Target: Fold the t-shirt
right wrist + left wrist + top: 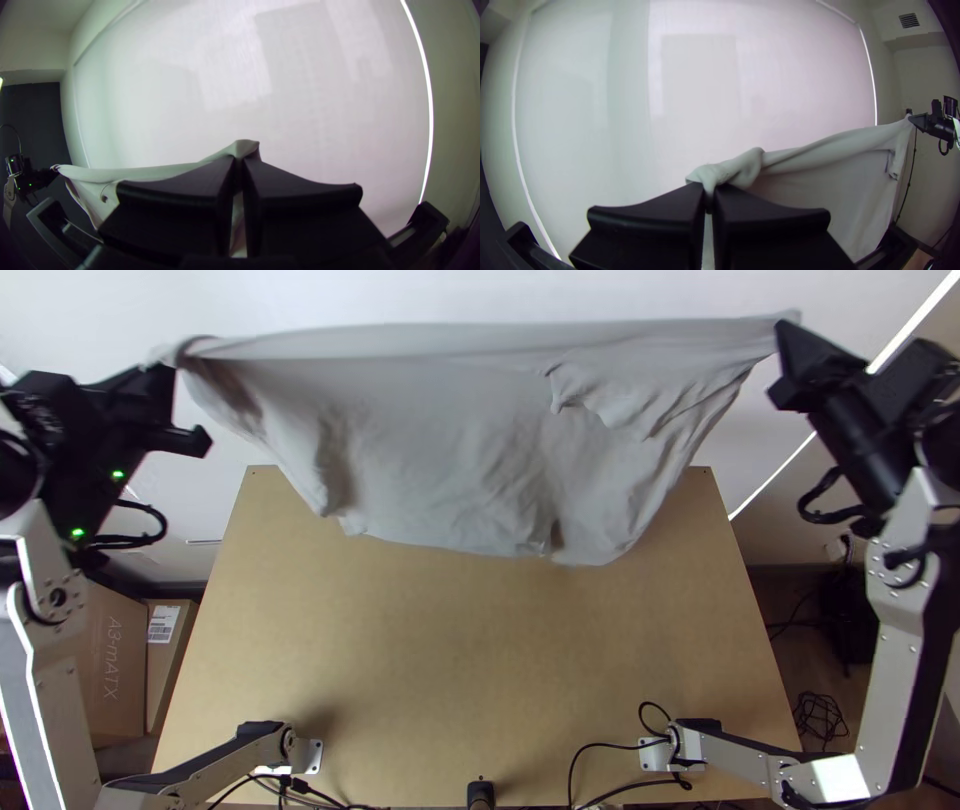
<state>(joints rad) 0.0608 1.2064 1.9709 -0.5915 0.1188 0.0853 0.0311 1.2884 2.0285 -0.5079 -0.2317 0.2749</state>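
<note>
Upper left of the top view: black left gripper with wide flat fingers [166, 362], pinching one end of the pale grey cloth t-shirt [450, 450].
Upper right of the top view: matching black right gripper [782, 332], pinching the t-shirt's opposite end.
Pale grey t-shirt: hung between both grippers across the upper middle, top edge drawn nearly straight, body drooping in creases in front of the table's far edge; whether its lower edge touches wood, I cannot tell.
Left wrist view: left gripper [709, 200] nearly closed, a strip of cloth between its fingers and a bunched fold above them; slatted grey vent [909, 20] at upper right.
Right wrist view: right gripper [241, 172] nearly closed on a small peak of cloth; tall dark panel [37, 115] at the left.
Light wooden table: bare tan top [480, 640] through the middle and lower frame.
Room: brown cardboard box [115, 645] at lower left; thin black coiled cable [820, 716] at lower right; broad whitish wall panel [780, 75] behind.
</note>
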